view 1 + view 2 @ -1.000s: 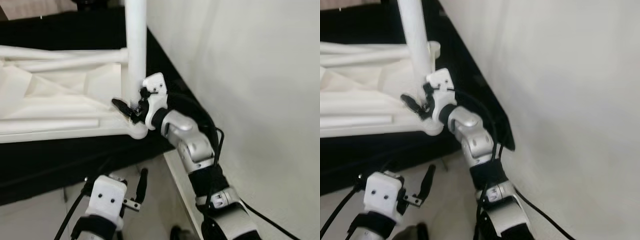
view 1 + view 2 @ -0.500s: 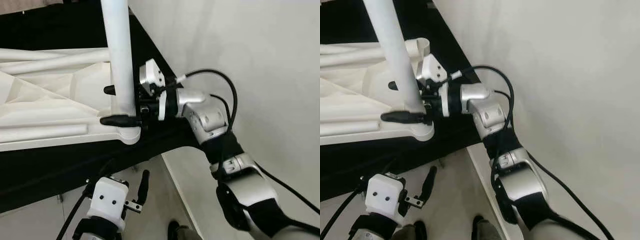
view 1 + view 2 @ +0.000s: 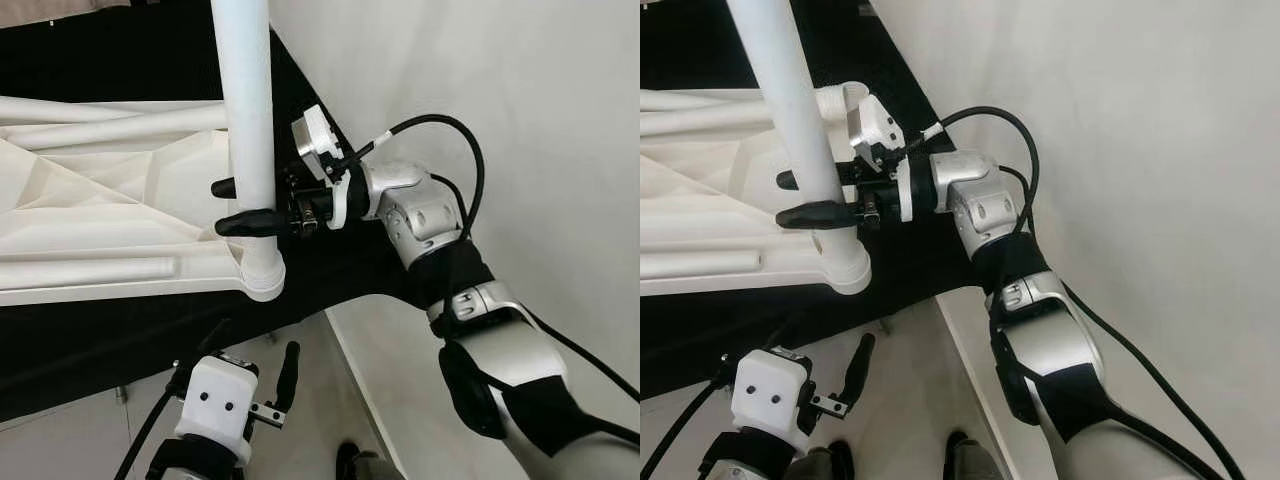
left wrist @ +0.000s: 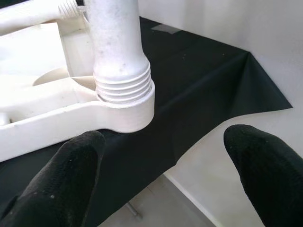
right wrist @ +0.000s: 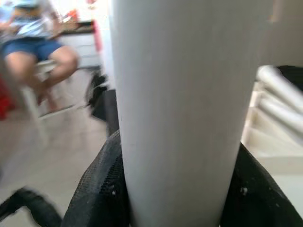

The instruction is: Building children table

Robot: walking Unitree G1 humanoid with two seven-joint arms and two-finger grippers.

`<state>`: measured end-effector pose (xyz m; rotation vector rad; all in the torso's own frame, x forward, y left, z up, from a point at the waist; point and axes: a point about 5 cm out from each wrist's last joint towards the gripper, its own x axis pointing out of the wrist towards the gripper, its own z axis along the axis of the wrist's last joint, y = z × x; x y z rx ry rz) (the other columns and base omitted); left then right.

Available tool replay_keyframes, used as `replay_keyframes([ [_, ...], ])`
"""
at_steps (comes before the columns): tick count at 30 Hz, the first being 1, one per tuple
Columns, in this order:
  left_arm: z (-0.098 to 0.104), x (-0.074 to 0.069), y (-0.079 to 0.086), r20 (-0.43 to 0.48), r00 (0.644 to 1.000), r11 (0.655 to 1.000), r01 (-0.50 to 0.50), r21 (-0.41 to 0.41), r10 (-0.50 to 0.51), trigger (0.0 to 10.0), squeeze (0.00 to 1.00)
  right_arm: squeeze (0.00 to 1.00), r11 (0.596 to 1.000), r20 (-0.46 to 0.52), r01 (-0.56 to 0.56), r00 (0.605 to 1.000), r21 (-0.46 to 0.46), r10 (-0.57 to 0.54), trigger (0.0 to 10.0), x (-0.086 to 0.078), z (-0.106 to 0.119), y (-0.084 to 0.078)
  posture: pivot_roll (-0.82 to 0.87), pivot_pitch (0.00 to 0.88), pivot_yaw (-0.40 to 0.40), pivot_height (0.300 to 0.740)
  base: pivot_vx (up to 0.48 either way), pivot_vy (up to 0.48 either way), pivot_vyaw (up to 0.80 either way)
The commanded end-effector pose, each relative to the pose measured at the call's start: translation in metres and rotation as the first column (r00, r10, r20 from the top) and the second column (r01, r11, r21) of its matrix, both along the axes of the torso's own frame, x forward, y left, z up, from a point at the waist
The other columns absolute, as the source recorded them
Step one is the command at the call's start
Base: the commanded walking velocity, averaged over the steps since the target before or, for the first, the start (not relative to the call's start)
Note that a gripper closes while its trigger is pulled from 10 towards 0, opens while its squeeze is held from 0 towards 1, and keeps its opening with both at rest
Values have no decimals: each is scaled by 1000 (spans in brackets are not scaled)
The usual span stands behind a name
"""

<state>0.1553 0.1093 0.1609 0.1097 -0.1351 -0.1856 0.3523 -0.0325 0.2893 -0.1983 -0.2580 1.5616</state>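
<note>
Far left, white tabletop [image 3: 90, 220] lying upside down on a black cloth [image 3: 120, 330], ribs and bars running out toward 9 o'clock. At its near corner, a round socket [image 3: 262, 285], and standing up out of it toward 12 o'clock, the white leg [image 3: 245, 90], upright, threaded end seated in the socket as seen in the left wrist view [image 4: 124, 87]. Down at 6 o'clock of the socket, left gripper [image 3: 285, 375] hanging low over pale floor, well apart from the table, fingers spread wide with nothing between them; fingertips [image 4: 71, 165] dark and blurred in its own camera, socket corner in front of them. Just right of the leg, at 3 o'clock, right gripper [image 3: 240, 205] reaching in level from the wall side, clamped around the leg a little above the socket: one black finger across the front, the other showing behind. From its wrist camera, leg [image 5: 180, 109] close and huge, black pads [image 5: 102, 189] pressed on both sides. Behind, blurred, a seated person [image 5: 38, 47]. Further right, silver arm [image 3: 430, 220] bending back toward 5 o'clock, black cable looping above it, white wall [image 3: 520, 120] beyond.
</note>
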Motion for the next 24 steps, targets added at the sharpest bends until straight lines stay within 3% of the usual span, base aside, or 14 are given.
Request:
replay_keyframes([
  [1, -1, -2, 0, -12, 1000, 1000, 2, -6, -2, 10000, 0, 0, 838, -92, 544, 837, 32, -540, 0, 17, -31, -19, -12, 281, -80, 740, 0, 0, 0],
  [2, -1, -2, 0, -12, 1000, 1000, 2, -6, -2, 10000, 0, 0, 838, -92, 544, 837, 32, -540, 0, 17, -31, -19, -12, 281, -80, 740, 0, 0, 0],
  [3, -1, -1, 1, -12, 1000, 1000, 3, -5, -3, 10000, 0, 0, 617, -151, 787, 611, 10, -777, 0, 17, -50, -29, -17, 281, -77, 740, 0, 0, 0],
  [4, -2, -1, 2, -12, 1000, 1000, 5, -5, -5, 10000, 0, 0, 519, -210, 854, 502, -34, -839, 0, 5, -69, -29, -17, 281, -77, 740, 0, 0, 0],
  [6, -2, 0, 3, -12, 1000, 1000, 8, -4, -8, 10000, 0, 0, 490, -214, 871, 470, -46, -856, 0, -7, -80, -21, -21, 275, -62, 740, 0, 0, 0],
  [7, -3, 2, 3, -12, 1000, 1000, 12, -1, -13, 10000, 0, 0, 560, -220, 828, 539, -38, -813, 0, -19, -87, 0, -25, 260, -55, 740, 0, 0, 0],
  [11, -3, 3, 3, -12, 1000, 1000, 13, 0, -13, 10000, 0, 0, 578, -215, 816, 559, -29, -801, 0, -20, -86, 7, -25, 260, -55, 740, 0, 0, 0],
  [13, -5, 4, 3, -12, 1000, 1000, 11, 0, -11, 10000, 0, 0, 653, -207, 757, 637, -12, -742, 0, -17, -81, 23, -19, 239, -63, 740, 0, 0, 0],
  [14, -5, 4, 3, -12, 1000, 1000, 11, 0, -11, 10000, 0, 0, 653, -207, 757, 637, -12, -742, 0, -17, -81, 23, -19, 239, -63, 740, 0, 0, 0],
  [15, -5, 5, 4, -10, 1000, 1000, 5, -2, -5, 10000, 0, 0, 687, -181, 727, 675, -7, -716, 9961, -14, -75, 29, -18, 239, -65, 740, 0, 0, 0],
  [18, -5, 5, 4, -7, 1000, 1000, 1, -3, -1, 10000, 0, 0, 741, -191, 672, 729, 12, -658, 10000, -16, -68, 34, -20, 237, -68, 740, 0, 0, 0],
  [21, -5, 5, 4, -6, 1000, 1000, -2, -5, 2, 10000, 0, 0, 840, -185, 542, 828, 18, -530, 10000, -26, -60, 42, -16, 235, -71, 740, 0, 0, 0],
  [22, -4, 5, 4, -6, 1000, 1000, -1, -6, 1, 10000, 0, 1000, 904, -90, 427, 901, 7, -425, 10000, -32, -58, 43, -14, 238, -70, 740, 0, 0, 0],
  [24, -4, 5, 3, -6, 1000, 1000, 1, -7, -1, 10000, 0, 1000, 947, -56, 320, 946, -10, -320, 10000, -33, -54, 42, -7, 244, -69, 740, 0, 0, 0],
])
